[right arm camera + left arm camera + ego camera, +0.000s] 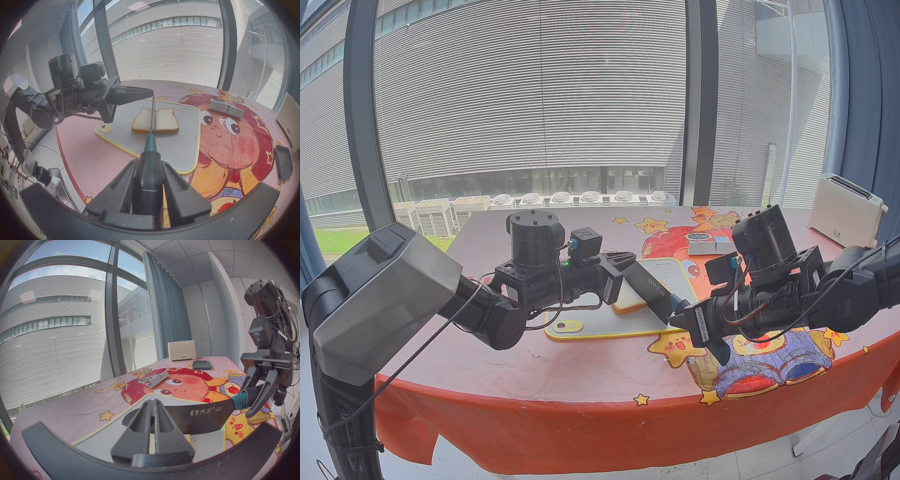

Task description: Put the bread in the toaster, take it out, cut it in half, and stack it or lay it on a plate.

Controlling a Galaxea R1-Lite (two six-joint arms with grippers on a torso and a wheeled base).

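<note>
Right gripper (150,165) clamped on knife (650,290) handle | printed blade edge-down across bread (165,120) on cutting board (184,147) | left gripper (153,405) fingers pressed together

Cartoon-clothed table (506,369) carries cutting board (594,325), toaster (845,210), grey box (709,247) and dark tray (283,161)

The knife (200,418) has a dark matt metal blade and a smooth plastic handle. The cutting board (181,147) looks like matt, speckled plastic. The bread (164,120) is porous, its crust smooth. The tablecloth (550,369) is printed cloth, the toaster (845,210) smooth cream plastic.
</note>
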